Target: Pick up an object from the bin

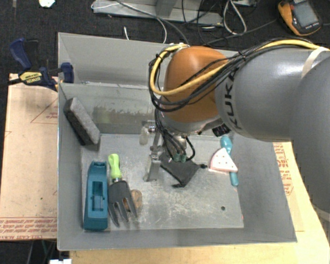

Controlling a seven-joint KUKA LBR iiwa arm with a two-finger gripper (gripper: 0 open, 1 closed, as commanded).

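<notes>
Camera view, from above: a flat black angular piece lies on the bin floor near its middle, just right of the gripper. The gripper hangs low over the floor beneath the arm's orange cover, and whether it is released or clenched cannot be told from here. Nothing can be made out in its grasp. Right of the black piece, close by, rests a white-and-pink triangular thing on a light-blue handle. Well to the left lie a grey hand fork with a green handle, a small brown lump touching its prongs, and a blue oblong case alongside. A dark grey block sits tilted in the far left corner.
</notes>
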